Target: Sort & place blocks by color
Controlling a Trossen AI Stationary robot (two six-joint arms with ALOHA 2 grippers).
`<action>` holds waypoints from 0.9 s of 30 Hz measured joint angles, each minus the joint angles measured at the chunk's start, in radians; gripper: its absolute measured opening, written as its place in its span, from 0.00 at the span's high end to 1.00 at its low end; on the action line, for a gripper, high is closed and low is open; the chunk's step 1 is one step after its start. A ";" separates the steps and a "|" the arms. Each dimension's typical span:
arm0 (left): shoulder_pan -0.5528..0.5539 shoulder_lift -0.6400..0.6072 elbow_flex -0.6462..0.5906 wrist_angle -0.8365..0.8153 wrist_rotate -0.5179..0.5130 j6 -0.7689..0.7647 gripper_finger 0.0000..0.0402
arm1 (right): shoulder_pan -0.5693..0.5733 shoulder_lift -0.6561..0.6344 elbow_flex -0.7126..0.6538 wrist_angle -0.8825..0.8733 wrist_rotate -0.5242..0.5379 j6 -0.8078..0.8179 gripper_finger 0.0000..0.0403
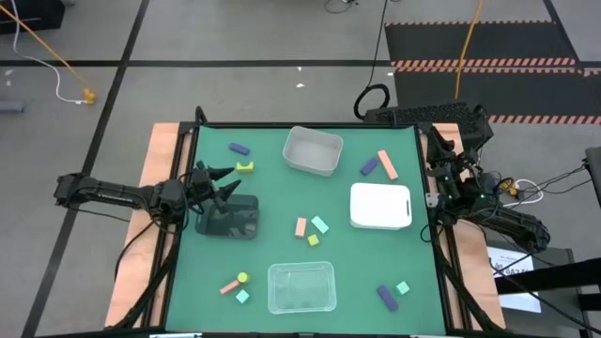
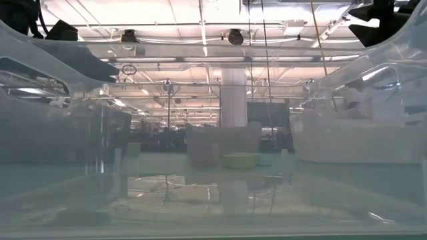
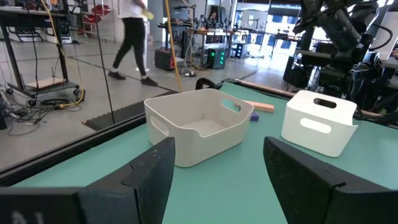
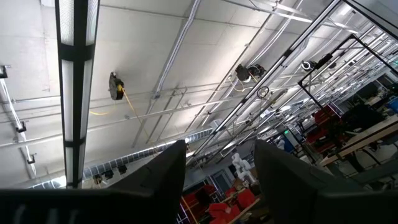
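— Right, what have you got on the left side?

— From my station, the left gripper (image 1: 223, 185) hangs at the left edge of the green table (image 1: 282, 249), just over the black tray (image 1: 230, 218). Its fingers (image 3: 149, 177) stand apart with nothing between them; past them I see the grey tray (image 3: 198, 124) and, further right, the white tray (image 3: 318, 121).

— And the blocks?

— Scattered, none in a tray. Taking the white tray (image 1: 380, 206) as the landmark: a purple bar (image 1: 369, 167) and a salmon bar (image 1: 387, 164) lie just beyond it, toward the grey tray (image 1: 313, 150). To its left sit a salmon block (image 1: 300, 226), a mint block (image 1: 320, 224) and a small yellow one (image 1: 314, 239). Well below it, a purple bar (image 1: 387, 298) and a mint cube (image 1: 403, 287) lie right of the clear tray (image 1: 301, 286).

— The right arm?

— The right gripper (image 4: 216, 180) is parked off the table's edge, right of the white tray, pointing at the ceiling. Its fingers stand apart, empty.
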 joint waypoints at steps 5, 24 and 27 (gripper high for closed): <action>0.001 0.000 0.000 0.006 0.000 0.000 0.39 | 0.000 0.000 0.000 0.000 0.000 0.000 0.55; 0.003 0.000 0.000 0.206 -0.018 -0.042 0.39 | 0.000 0.000 0.000 0.000 0.000 0.000 0.55; 0.003 0.000 0.000 0.288 -0.017 -0.043 0.39 | 0.000 0.000 0.000 0.000 0.000 0.000 0.55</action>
